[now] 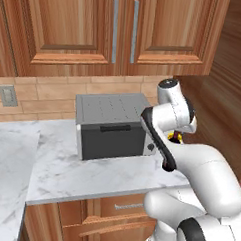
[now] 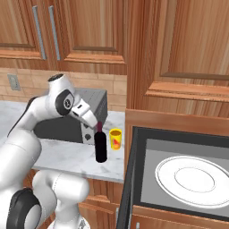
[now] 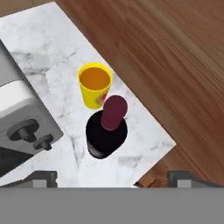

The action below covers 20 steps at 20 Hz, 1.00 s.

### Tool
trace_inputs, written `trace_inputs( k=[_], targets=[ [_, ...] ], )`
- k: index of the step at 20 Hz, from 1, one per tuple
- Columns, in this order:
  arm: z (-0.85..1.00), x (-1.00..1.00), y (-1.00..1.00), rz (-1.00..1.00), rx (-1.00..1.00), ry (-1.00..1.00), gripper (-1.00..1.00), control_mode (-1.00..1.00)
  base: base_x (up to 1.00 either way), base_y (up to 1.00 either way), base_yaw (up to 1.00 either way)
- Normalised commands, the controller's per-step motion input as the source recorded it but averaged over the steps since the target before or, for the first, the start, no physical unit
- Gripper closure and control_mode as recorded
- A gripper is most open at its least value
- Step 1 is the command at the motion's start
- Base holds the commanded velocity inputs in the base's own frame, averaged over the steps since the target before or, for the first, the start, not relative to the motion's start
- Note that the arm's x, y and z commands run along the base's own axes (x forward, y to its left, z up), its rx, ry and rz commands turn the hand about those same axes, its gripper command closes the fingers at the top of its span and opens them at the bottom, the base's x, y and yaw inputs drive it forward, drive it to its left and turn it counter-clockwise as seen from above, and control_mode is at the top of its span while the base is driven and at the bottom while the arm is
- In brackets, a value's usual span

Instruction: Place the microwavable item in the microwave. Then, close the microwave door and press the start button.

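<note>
One toaster oven (image 2: 74,123), one wine bottle (image 2: 100,145), and one yellow mug (image 2: 115,138) run left to right along the marble counter (image 2: 62,156), with one open microwave set in the wooden cabinet to the right of it. Mug: short, upright, red mark on its side, just behind the bottle. Gripper (image 3: 112,177) hangs above both, jaws spread wide, holding nothing.

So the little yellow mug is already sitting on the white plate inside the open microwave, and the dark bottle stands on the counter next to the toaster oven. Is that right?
Not quite. The yellow mug is on the marble counter, beside the dark bottle; the white plate in the open microwave has nothing on it. The right base view shows this. The bottle does stand by the toaster oven.
</note>
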Motion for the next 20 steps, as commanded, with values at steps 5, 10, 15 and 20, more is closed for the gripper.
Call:
trace_inputs(
  k=[5, 10, 15, 20],
  targets=[
    [-0.27, 0.28, 0.00, -0.01, -0.06, -0.08, -1.00, -1.00, 0.00, 0.00, 0.00],
    [-0.21, 0.16, -0.01, 0.00, 0.00, 0.00, -1.00, -1.00, 0.00, 0.00, 0.00],
    [-0.05, 0.00, -0.18, 0.00, 0.00, 0.03, -1.00, -1.00, 0.00, 0.00, 0.00],
    [-0.05, 0.00, -0.38, 0.00, 0.00, 0.06, -1.00, -1.00, 0.00, 0.00, 0.00]
  ],
)
